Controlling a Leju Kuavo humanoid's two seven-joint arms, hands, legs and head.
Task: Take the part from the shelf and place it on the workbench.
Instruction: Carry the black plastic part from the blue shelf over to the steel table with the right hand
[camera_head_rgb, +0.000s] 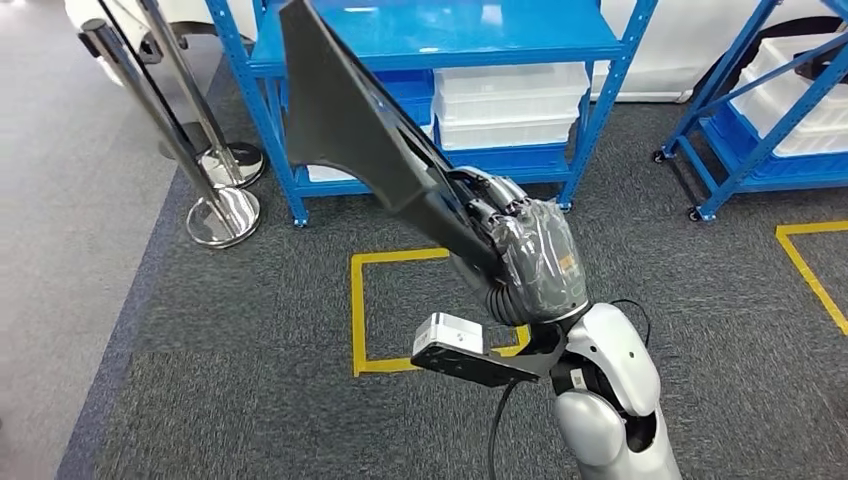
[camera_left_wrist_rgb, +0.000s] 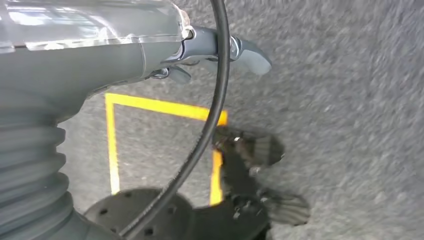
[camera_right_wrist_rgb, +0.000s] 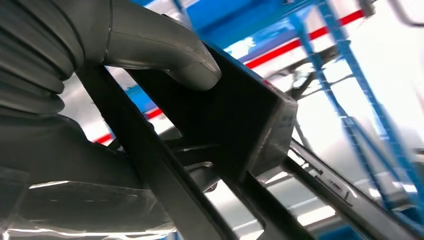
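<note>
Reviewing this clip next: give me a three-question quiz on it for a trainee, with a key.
1. True or false: the right hand grips the dark part.
2. What lies on the carpet beneath the part? A) yellow tape square B) white bin C) cone
3. Fill in: the white bins sit on a ____ shelf.

Key: 1 true; 2 A; 3 blue. The left hand hangs over the carpet, holding nothing.

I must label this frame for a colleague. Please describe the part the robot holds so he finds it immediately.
Start at the blue shelf. In front of it, the right hand grips a long black part that widens upward. Unlike the white bins behind, it is dark and held above the floor.
</note>
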